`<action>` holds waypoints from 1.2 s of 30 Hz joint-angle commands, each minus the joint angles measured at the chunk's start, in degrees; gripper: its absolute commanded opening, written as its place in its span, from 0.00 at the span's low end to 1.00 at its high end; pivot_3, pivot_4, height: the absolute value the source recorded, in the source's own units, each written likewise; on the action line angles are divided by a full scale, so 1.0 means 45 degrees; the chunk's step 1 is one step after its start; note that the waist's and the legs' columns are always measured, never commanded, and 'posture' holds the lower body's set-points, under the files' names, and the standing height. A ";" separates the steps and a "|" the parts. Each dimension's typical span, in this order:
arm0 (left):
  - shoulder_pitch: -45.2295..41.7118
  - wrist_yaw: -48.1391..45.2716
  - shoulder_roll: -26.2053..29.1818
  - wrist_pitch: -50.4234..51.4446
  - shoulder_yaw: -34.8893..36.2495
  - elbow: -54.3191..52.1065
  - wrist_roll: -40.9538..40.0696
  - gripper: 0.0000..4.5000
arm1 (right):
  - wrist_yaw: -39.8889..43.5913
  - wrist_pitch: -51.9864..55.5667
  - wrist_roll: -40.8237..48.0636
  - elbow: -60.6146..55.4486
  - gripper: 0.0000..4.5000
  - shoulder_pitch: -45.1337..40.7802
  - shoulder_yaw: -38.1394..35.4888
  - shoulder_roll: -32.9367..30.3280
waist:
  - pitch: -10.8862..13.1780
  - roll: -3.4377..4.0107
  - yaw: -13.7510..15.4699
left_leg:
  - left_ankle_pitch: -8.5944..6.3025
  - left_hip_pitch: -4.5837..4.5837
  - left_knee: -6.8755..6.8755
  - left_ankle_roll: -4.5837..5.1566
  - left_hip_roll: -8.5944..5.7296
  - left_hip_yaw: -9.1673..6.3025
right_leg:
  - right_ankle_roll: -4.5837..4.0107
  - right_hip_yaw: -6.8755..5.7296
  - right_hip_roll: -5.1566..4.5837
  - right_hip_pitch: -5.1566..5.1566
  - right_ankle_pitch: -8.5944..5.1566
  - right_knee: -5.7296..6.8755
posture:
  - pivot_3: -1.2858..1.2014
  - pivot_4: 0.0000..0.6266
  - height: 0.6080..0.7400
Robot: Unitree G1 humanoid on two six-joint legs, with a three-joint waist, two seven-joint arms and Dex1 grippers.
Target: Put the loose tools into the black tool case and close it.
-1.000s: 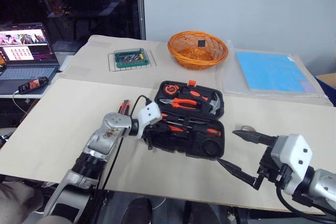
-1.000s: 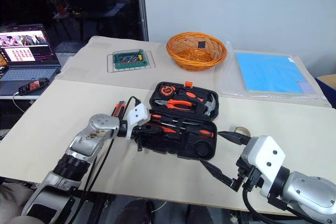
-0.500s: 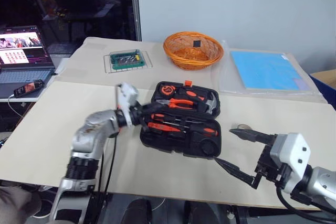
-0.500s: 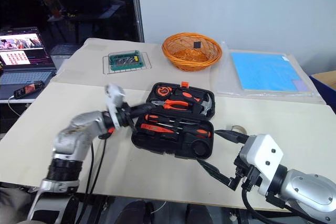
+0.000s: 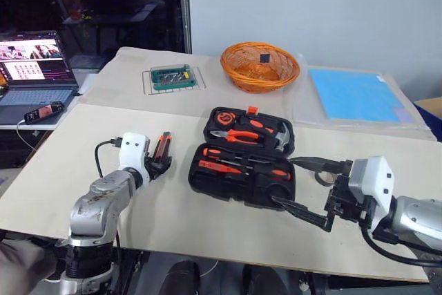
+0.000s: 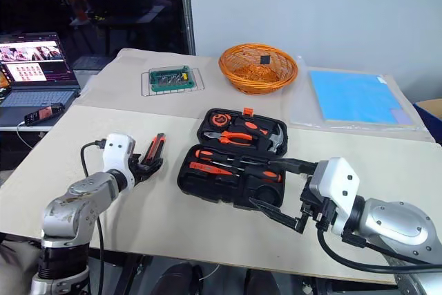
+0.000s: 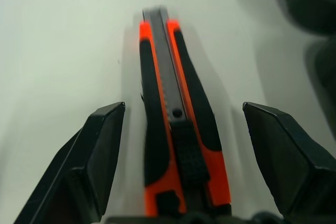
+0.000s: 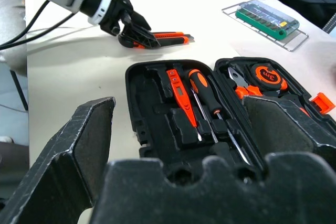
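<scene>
One beige table (image 5: pixel 83 164), laptop (image 5: pixel 31 67) beside

The left arm (image 5: pixel 103 202) is built of rounded silver-grey metal segments with a ribbed black collar lower down, and it ends in a white block-shaped wrist housing (image 5: pixel 133 151). A thin black cable (image 5: pixel 101 155) loops from that housing back along the arm. The left gripper (image 5: pixel 161 164) has two black, wedge-shaped fingers (image 7: pixel 97 158) with flat faces. The right arm (image 6: pixel 390 222) has a smooth silver shell and a white wrist housing (image 6: pixel 335 179) with small dark screw holes; black cables (image 6: pixel 349 257) hang beneath it. The right gripper (image 6: pixel 280 188) carries long black fingers (image 8: pixel 79 148) with a rough matte surface.
</scene>
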 commanded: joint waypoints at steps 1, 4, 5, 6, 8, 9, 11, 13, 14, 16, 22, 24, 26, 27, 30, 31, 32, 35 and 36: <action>0.0111 -0.0029 0.0030 -0.0611 -0.0035 0.0090 0.0102 0.54 | 0.0212 -0.0256 0.0254 -0.0097 1.00 -0.0141 -0.0352 -0.0201 | -0.0001 0.0003 0.0000 | 0.0000 0.0001 -0.0005 0.0000 0.0003 -0.0001 | -0.0004 0.0000 0.0003 -0.0002 -0.0001 0.0000 | 0.52 0.24 1.00; 0.0332 -0.0686 0.0301 -0.1498 0.0184 0.0082 -0.0107 0.39 | 0.0271 -0.0261 0.0214 -0.0109 1.00 -0.0001 -0.0490 -0.0216 | -0.0001 0.0003 0.0004 | 0.0000 -0.0002 -0.0014 0.0001 0.0002 0.0002 | -0.0012 -0.0002 0.0003 -0.0010 -0.0004 0.0002 | 0.52 0.24 1.00; 0.0332 -0.1118 0.0459 -0.1964 0.0311 0.0059 -0.0276 0.39 | 0.0242 -0.0258 0.0184 -0.0137 1.00 0.0046 -0.0513 -0.0193 | -0.0001 0.0002 0.0003 | 0.0000 -0.0005 -0.0014 0.0000 0.0002 0.0005 | -0.0012 -0.0002 0.0001 -0.0013 -0.0004 0.0001 | 0.52 0.24 1.00; 0.0240 -0.1699 0.0536 -0.2454 0.0498 -0.0013 -0.0644 0.39 | 0.0197 -0.0239 0.0175 -0.0169 1.00 0.0079 -0.0534 -0.0170 | 0.0001 -0.0001 0.0003 | 0.0000 -0.0007 -0.0014 0.0000 0.0002 0.0009 | -0.0012 -0.0001 -0.0002 -0.0016 -0.0004 -0.0002 | 0.52 0.24 1.00; -0.0120 -0.3288 0.0884 -0.3119 0.0599 -0.0174 -0.1601 0.39 | 0.0118 -0.0214 0.0187 -0.0239 1.00 0.0210 -0.0639 -0.0121 | 0.0001 -0.0002 0.0005 | -0.0001 -0.0036 -0.0011 -0.0001 0.0005 0.0013 | -0.0015 -0.0001 -0.0005 -0.0054 -0.0002 0.0000 | 0.52 0.24 1.00; -0.0330 -0.4129 0.1113 -0.3345 0.0573 -0.0225 -0.2071 0.39 | 0.0083 -0.0200 0.0203 -0.0268 1.00 0.0275 -0.0698 -0.0104 | 0.0001 -0.0002 0.0025 | 0.0000 -0.0068 -0.0009 -0.0002 0.0006 0.0014 | -0.0024 -0.0001 -0.0007 -0.0090 0.0005 0.0001 | 0.52 0.24 1.00; -0.1315 -0.8337 0.2872 -0.3442 -0.0602 -0.0064 -0.3304 0.39 | -0.0010 -0.0137 0.0331 -0.0462 1.00 0.0683 -0.1015 0.0014 | 0.0002 -0.0004 0.0112 | 0.0001 -0.0111 0.0000 -0.0003 0.0005 0.0015 | -0.0035 -0.0006 -0.0007 -0.0126 0.0012 0.0006 | 0.52 0.24 1.00; -0.2469 -1.1759 0.4364 -0.4245 -0.2122 0.0693 -0.3263 0.39 | 0.0059 -0.0209 0.0322 -0.0676 1.00 0.1197 -0.1345 0.0089 | 0.0004 -0.0003 0.0215 | 0.0002 -0.0145 0.0013 -0.0005 0.0009 0.0016 | -0.0041 -0.0029 0.0002 -0.0151 0.0015 0.0009 | 0.52 0.24 1.00; -0.3043 -1.2810 0.4846 -0.4965 -0.2931 0.1308 -0.2749 0.39 | 0.0085 -0.0252 0.0307 -0.0772 1.00 0.1415 -0.1517 0.0113 | -0.0003 0.0009 0.0246 | 0.0002 -0.0147 0.0010 -0.0005 0.0005 0.0024 | -0.0041 -0.0031 0.0002 -0.0152 0.0014 0.0002 | 0.52 0.24 1.00; -0.4082 -1.4378 0.5157 -0.6490 -0.4096 0.2498 -0.1945 0.39 | 0.0139 -0.0279 0.0359 -0.0982 1.00 0.1832 -0.1948 0.0131 | -0.0021 0.0061 0.0247 | 0.0001 -0.0145 0.0006 -0.0004 -0.0006 0.0044 | -0.0038 -0.0017 -0.0007 -0.0141 0.0012 -0.0018 | 0.52 0.24 1.00; -0.6929 -1.6906 0.4051 -1.0089 -0.6811 0.6291 0.0330 0.39 | 0.0870 -0.0333 0.0526 -0.1375 1.00 0.3507 -0.4021 0.0164 | -0.0004 0.0037 0.0231 | 0.0058 -0.0146 0.0018 0.0116 -0.0016 0.0042 | -0.0032 -0.0001 0.0015 -0.0130 0.0011 -0.0014 | 0.52 0.24 1.00; -0.7395 -1.7031 0.3631 -1.0614 -0.7149 0.7293 0.0811 0.39 | 0.1114 -0.0299 0.0656 -0.1424 1.00 0.3909 -0.4585 0.0156 | -0.0003 0.0036 0.0231 | 0.0061 -0.0150 0.0021 0.0119 -0.0015 0.0036 | -0.0031 -0.0001 0.0025 -0.0130 0.0010 -0.0013 | 0.52 0.24 1.00; -0.7680 -1.7282 0.3274 -1.1670 -0.7607 0.8260 0.1456 0.39 | 0.1376 -0.0307 0.0688 -0.1402 1.00 0.4277 -0.5172 0.0138 | -0.0003 0.0036 0.0186 | 0.0062 -0.0148 0.0023 0.0121 -0.0008 0.0032 | -0.0031 0.0001 0.0032 -0.0130 0.0010 -0.0009 | 0.52 0.24 1.00; -0.7761 -1.7304 0.3123 -1.1813 -0.7703 0.8565 0.1633 0.39 | 0.1427 -0.0308 0.0725 -0.1391 1.00 0.4368 -0.5340 0.0116 | -0.0003 0.0035 0.0170 | 0.0062 -0.0146 0.0023 0.0123 -0.0012 0.0031 | -0.0030 0.0003 0.0034 -0.0127 0.0010 -0.0009 | 0.52 0.24 1.00; -0.7829 -1.7193 0.2786 -1.2264 -0.7999 0.9216 0.2294 0.39 | 0.1451 -0.0267 0.0892 -0.1491 1.00 0.4567 -0.5717 0.0109 | -0.0003 0.0034 0.0154 | 0.0063 -0.0145 0.0026 0.0124 -0.0006 0.0026 | -0.0030 0.0006 0.0044 -0.0128 0.0010 -0.0002 | 0.52 0.24 1.00; -0.7822 -1.7132 0.2708 -1.2365 -0.8031 0.9376 0.2440 0.39 | 0.1436 -0.0252 0.0940 -0.1558 1.00 0.4633 -0.5793 0.0122 | -0.0001 0.0032 0.0165 | 0.0064 -0.0145 0.0026 0.0125 -0.0003 0.0023 | -0.0030 0.0005 0.0044 -0.0129 0.0009 -0.0002 | 0.52 0.24 1.00; -0.7825 -1.7071 0.2633 -1.2540 -0.8052 0.9546 0.2582 0.39 | 0.1399 -0.0235 0.0982 -0.1614 1.00 0.4675 -0.5834 0.0138 | -0.0001 0.0032 0.0170 | 0.0064 -0.0148 0.0028 0.0125 -0.0001 0.0019 | -0.0030 0.0004 0.0048 -0.0131 0.0009 -0.0001 | 0.52 0.24 1.00; -0.7795 -1.7158 0.2412 -1.2545 -0.8063 0.9705 0.2645 0.39 | 0.1304 -0.0204 0.0999 -0.1739 1.00 0.4764 -0.5850 0.0185 | -0.0002 0.0033 0.0184 | 0.0064 -0.0146 0.0030 0.0125 0.0003 0.0012 | -0.0024 0.0004 0.0047 -0.0124 0.0006 0.0000 | 0.52 0.24 1.00; -0.7776 -1.7148 0.2349 -1.2500 -0.8075 0.9712 0.2682 0.39 | 0.1266 -0.0190 0.0996 -0.1781 1.00 0.4786 -0.5839 0.0196 | -0.0002 0.0033 0.0186 | 0.0064 -0.0146 0.0029 0.0125 0.0003 0.0012 | -0.0024 0.0004 0.0046 -0.0122 0.0006 -0.0003 | 0.52 0.24 1.00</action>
